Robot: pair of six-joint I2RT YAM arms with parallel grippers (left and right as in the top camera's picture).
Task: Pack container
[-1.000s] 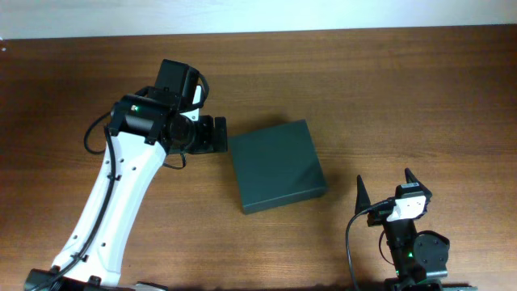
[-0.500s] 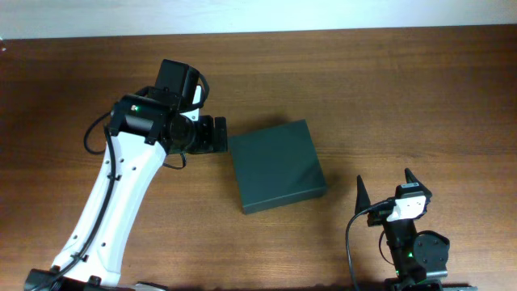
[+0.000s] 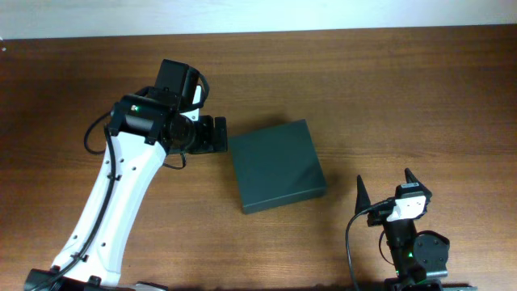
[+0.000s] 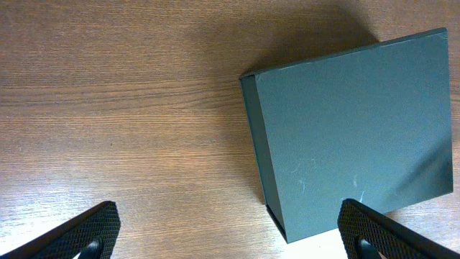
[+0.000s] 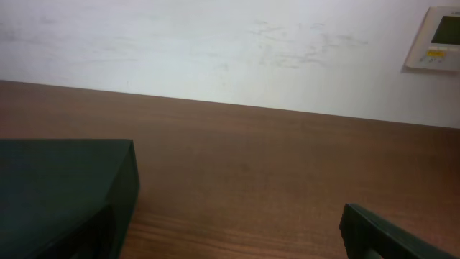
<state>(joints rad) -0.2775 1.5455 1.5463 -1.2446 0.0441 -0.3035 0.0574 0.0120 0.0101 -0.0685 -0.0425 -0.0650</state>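
While hovering released just left of the closed container (image 3: 278, 166) lying flat on the surface (image 3: 388, 81), lower the left gripper (image 4: 233, 237) to the free edge of the lid (image 4: 352, 129) and lift slowly, keeping the also released right gripper (image 3: 384, 179), well off the container's right, ready to steady it.

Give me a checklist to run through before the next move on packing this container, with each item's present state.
1. Lid of the container open for packing: not ok, it lies shut and flat on the table.
2. Jaws of the left gripper open: ok.
3. The left gripper placed at the container's edge: not ok, it still hovers above the table, just left of the container.
4. Jaws of the right gripper open, and apart from the container: ok.
5. Things to pack in view: not ok, none shows in any view.
6. Which side the lid hinges on: cannot tell.
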